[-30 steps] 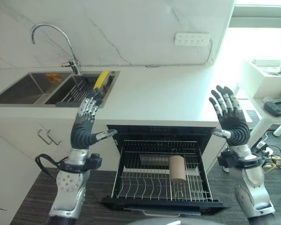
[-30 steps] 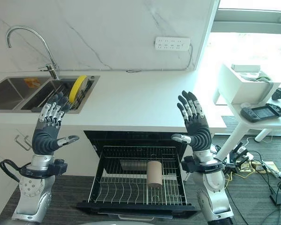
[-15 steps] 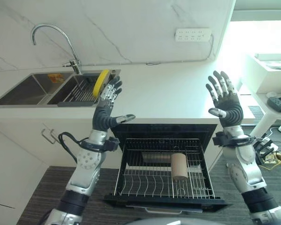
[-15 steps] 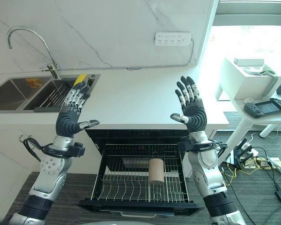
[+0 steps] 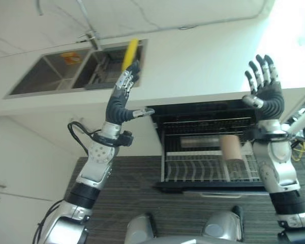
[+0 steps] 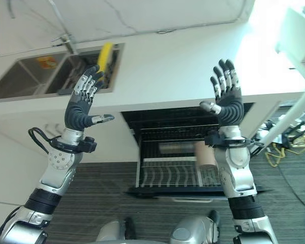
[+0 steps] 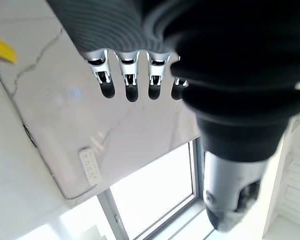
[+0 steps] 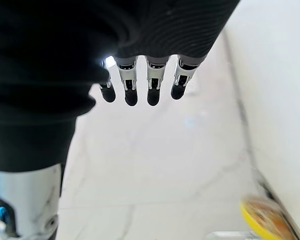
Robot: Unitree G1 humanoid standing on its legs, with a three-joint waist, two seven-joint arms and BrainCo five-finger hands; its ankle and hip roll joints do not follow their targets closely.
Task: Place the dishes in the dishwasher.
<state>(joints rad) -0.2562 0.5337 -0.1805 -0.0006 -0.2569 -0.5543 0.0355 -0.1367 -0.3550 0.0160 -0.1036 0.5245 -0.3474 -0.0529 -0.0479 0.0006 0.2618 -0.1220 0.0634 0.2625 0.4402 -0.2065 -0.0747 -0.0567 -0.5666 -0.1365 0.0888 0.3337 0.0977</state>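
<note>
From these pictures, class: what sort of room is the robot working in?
Most likely a kitchen: a double sink set in a white counter, with a yellow plate standing in it, and an open dishwasher rack below.

A yellow plate (image 5: 129,51) stands on edge in the dish rack (image 5: 104,76) set in the right basin of the sink (image 5: 46,76), at about 11 o'clock in the left eye view; its upper rim rises above the sink's edge. The dishwasher (image 5: 203,109) sits under the countertop at about 3 o'clock from centre, open, with its wire rack (image 5: 193,168) pulled out over the floor. A tan cylindrical cup (image 5: 230,147) lies on its side on the rack's right part, among the wire tines.
</note>
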